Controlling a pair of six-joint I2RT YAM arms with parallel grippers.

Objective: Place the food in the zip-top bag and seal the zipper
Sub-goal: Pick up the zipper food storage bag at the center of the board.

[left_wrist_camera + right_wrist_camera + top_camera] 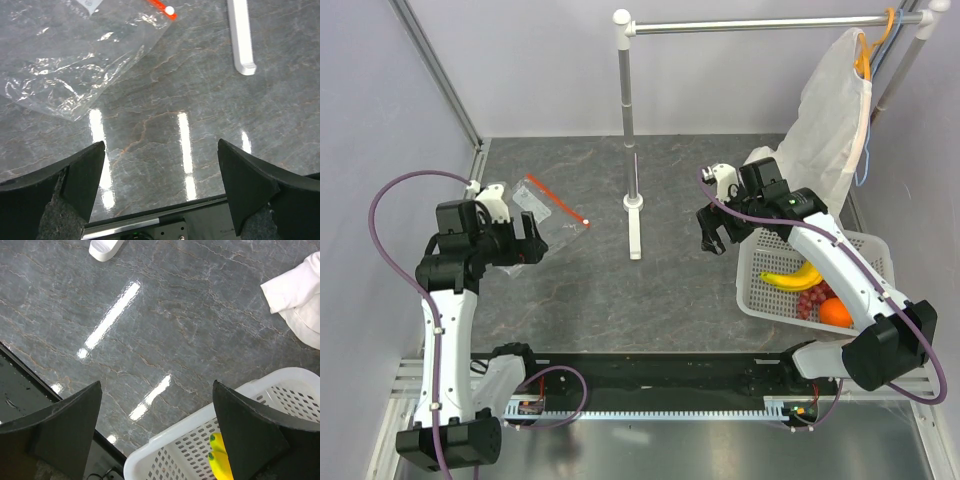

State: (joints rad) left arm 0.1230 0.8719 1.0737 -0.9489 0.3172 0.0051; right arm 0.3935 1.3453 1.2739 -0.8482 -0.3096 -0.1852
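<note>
Sitting in the basket [752, 272], banana [792, 277], grapes [812, 300] and orange [836, 313] await bagging; zip-top bag [545, 210] lies empty, left gripper [160, 190] and right gripper [157, 432] spread wide.

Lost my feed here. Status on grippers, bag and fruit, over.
Left gripper open, empty, near bag. Right gripper open, empty, beside basket. Fruit in basket, bag flat. Rack post stands between them.

No legible text or labels anywhere
</note>
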